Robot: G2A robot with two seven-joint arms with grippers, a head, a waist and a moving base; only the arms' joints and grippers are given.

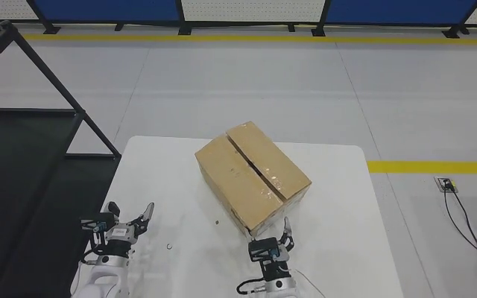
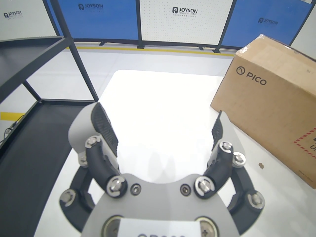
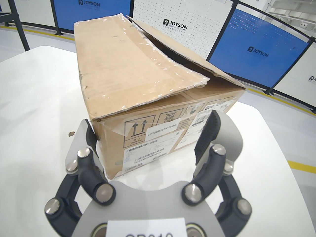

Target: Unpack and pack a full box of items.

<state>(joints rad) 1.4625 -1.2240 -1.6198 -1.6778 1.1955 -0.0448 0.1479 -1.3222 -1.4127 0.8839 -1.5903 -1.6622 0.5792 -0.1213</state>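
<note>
left gripper (image 2: pixel 158 109) and right gripper (image 3: pixel 150 118) splayed wide, empty; box (image 3: pixel 128 75) near right.

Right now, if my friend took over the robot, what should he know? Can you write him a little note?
Left gripper: open, holding nothing, over the table on the robot's left of the box, apart from it.
Right gripper: open, holding nothing, close in front of the box's labelled end.
Box: on the middle of the table, turned at an angle. Its top flaps are down, but one flap bows up, leaving a dark gap at the seam.
Done: nothing yet; the box isn't opened.
Left: open the flaps, take the items out, pack them back.
</note>
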